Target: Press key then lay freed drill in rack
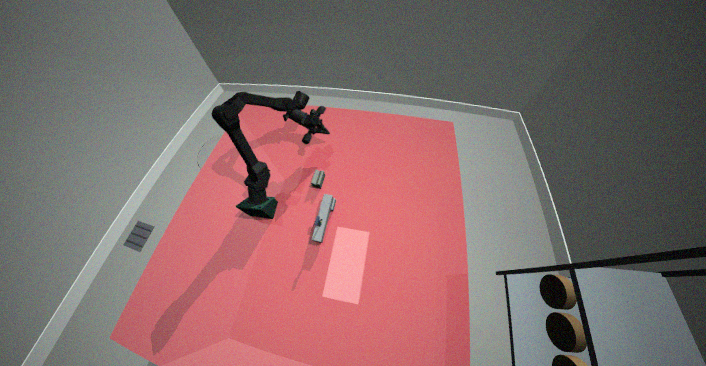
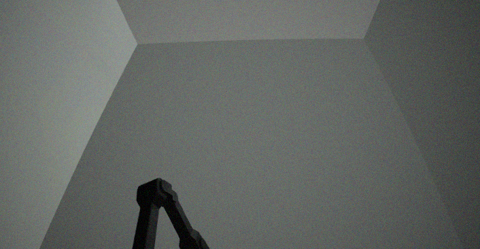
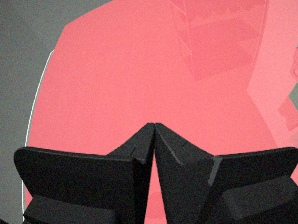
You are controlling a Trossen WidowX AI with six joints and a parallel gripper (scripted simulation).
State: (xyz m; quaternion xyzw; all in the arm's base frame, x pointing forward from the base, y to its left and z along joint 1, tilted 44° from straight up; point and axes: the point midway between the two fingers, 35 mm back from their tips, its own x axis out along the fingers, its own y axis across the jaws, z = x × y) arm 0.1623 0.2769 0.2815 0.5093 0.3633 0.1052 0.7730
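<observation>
Gripper pinched tight, nothing in it, hangs well beyond the drill. Drill lies beside arm base; key too small to make out. Ext. view: only arm elbow.
</observation>
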